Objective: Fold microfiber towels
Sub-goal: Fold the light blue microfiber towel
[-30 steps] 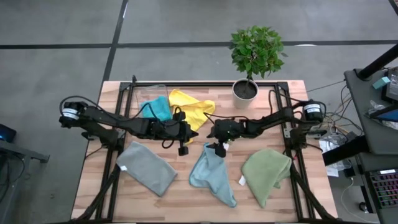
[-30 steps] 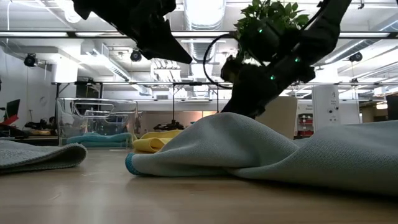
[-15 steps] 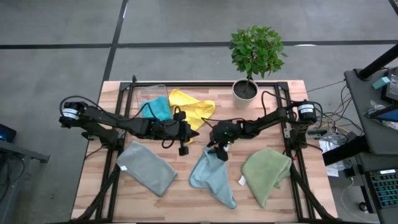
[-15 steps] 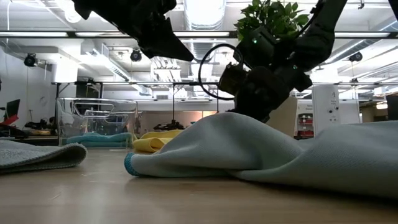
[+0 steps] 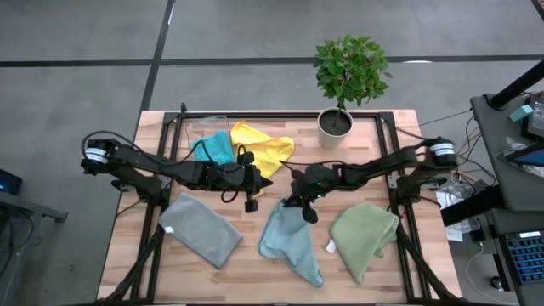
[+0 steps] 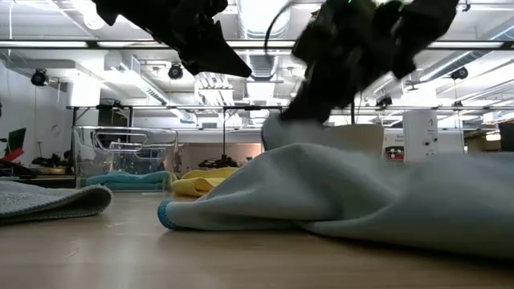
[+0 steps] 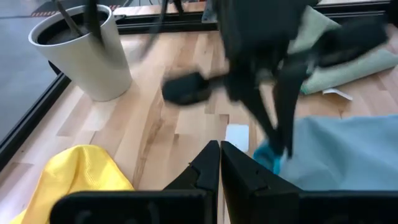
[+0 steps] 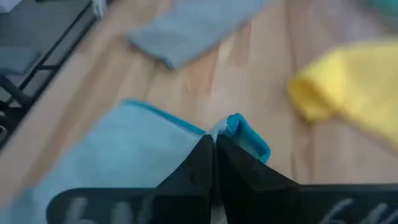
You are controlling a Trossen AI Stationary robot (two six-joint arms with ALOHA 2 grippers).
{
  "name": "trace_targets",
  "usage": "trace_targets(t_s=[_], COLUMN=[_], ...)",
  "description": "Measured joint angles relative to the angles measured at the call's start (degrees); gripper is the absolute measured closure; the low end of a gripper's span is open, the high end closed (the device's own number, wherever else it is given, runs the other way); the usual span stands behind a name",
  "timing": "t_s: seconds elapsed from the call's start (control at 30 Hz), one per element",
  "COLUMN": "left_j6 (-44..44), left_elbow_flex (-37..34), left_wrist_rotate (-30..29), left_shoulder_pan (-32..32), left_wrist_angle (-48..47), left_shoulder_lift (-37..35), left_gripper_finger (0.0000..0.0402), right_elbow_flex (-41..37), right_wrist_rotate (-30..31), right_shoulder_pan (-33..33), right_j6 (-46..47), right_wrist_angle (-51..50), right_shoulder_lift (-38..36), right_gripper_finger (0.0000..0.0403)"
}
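1. Near the table's (image 5: 153, 127) centre, the right gripper (image 5: 301, 206) is pinched shut on the upper corner of the light blue towel (image 5: 289, 242), lifting that corner off the wood.
2. From the gripper, the rest of that towel trails away toward 6 o'clock (its darker blue edging shows right at the fingertips in the right wrist view).
3. At 9 o'clock from the right gripper, just beside it, the left gripper (image 5: 252, 201) hangs above the table with its fingers closed on nothing.
4. Grey towel (image 5: 201, 229) lies folded at 8 o'clock from the table's centre, olive green towel (image 5: 364, 236) at 4 o'clock.
5. Yellow towel (image 5: 260, 147) lies at 11 o'clock, touching the teal towel (image 5: 213, 149), which sits in the clear bin (image 5: 197, 123).
6. Potted plant (image 5: 347, 81) stands at 1 o'clock.
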Motion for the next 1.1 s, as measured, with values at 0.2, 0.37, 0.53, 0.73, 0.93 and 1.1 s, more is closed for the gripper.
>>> trace_targets(t_s=[0.2, 0.37, 0.53, 0.73, 0.93, 1.1], left_j6=[-0.59, -1.53, -1.08, 3.25, 5.39, 10.03], left_elbow_flex=[-0.08, -1.14, -1.16, -0.57, -0.63, -0.5], left_wrist_rotate=[3.09, 7.2, 7.89, 10.48, 10.37, 11.84], left_shoulder_pan=[0.02, -0.04, -0.02, -0.02, 0.4, 0.79], left_wrist_angle=[0.67, 6.1, 14.73, 19.52, 23.74, 28.69], left_shoulder_lift=[0.0, 1.31, 7.47, 15.98, 18.82, 18.37], left_gripper_finger=[0.0384, 0.0322, 0.0247, 0.0192, 0.0187, 0.0187], right_elbow_flex=[0.0, 0.0, -0.02, -0.04, -0.04, -0.04], right_wrist_rotate=[1.61, 3.42, 7.72, 9.26, 7.18, -3.86], right_shoulder_pan=[2.21, 4.26, 7.22, 9.23, 10.48, 10.76], right_j6=[-2.5, -2.22, -2.25, -1.14, -0.94, -0.06], right_wrist_angle=[-7.44, -12.5, -15.25, -16.67, -17.77, -17.61], right_shoulder_lift=[-13.74, -21.38, -23.34, -23.2, -23.3, -23.31], right_gripper_finger=[0.0394, 0.0394, 0.0394, 0.0394, 0.0394, 0.0394])
